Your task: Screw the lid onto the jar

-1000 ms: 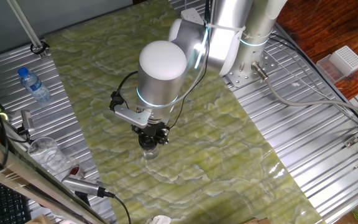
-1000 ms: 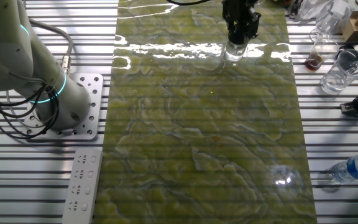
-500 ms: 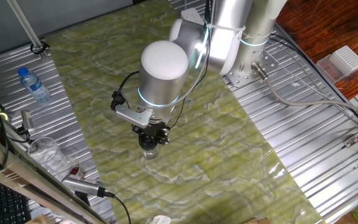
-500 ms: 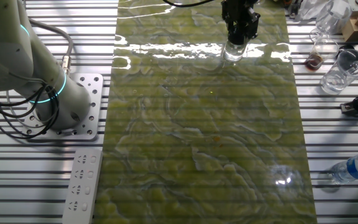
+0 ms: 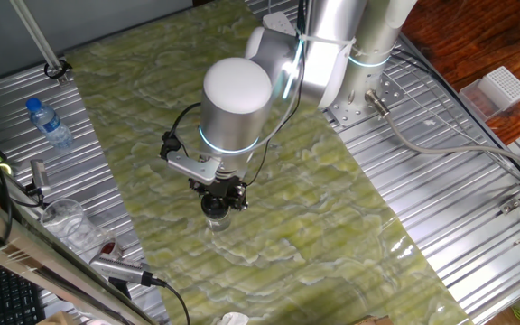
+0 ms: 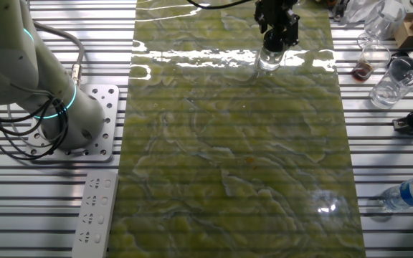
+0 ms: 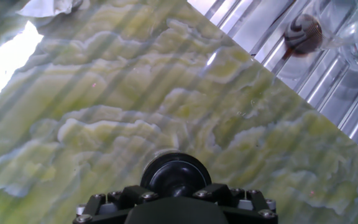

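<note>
Green-veined marble sheet point(image 6: 235, 158) covers the middle of my counter point(image 5: 441, 217). Left to right in one fixed view, I see a blue-capped bottle point(image 5: 49, 124) on the ribbed metal, then the tool point(image 5: 217, 200) near the mat's middle. Directly beneath it stands the jar point(image 5: 215, 217), clear glass, upright on the marble. In the hand view the lid point(image 7: 176, 174), black and glossy, sits right at the tool's tip, centred between the fingers; the tool is closed on it. From the other fixed view the jar sits just under the tool.
</note>
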You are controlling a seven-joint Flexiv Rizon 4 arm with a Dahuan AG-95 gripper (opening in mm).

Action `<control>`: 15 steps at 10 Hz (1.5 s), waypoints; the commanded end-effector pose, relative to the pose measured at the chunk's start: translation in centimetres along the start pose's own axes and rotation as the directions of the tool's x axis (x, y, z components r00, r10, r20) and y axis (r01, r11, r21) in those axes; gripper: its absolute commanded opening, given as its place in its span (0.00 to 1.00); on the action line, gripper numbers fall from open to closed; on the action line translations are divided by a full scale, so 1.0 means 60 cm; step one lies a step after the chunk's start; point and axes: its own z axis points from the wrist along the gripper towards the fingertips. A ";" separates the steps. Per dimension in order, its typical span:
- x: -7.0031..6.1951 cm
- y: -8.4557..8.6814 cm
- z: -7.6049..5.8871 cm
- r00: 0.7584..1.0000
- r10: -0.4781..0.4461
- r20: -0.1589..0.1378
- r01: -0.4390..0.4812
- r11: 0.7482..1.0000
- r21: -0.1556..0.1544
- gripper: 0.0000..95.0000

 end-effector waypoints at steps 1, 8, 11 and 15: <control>-0.001 0.000 -0.002 1.000 -0.004 -0.014 0.004 1.000 -0.013 0.80; 0.000 -0.008 -0.007 1.000 0.009 -0.021 -0.011 0.996 -0.085 0.80; 0.000 -0.007 -0.005 1.000 0.014 -0.021 -0.016 0.996 -0.083 0.60; 0.001 -0.007 -0.002 1.000 0.022 -0.016 -0.024 0.996 -0.091 0.60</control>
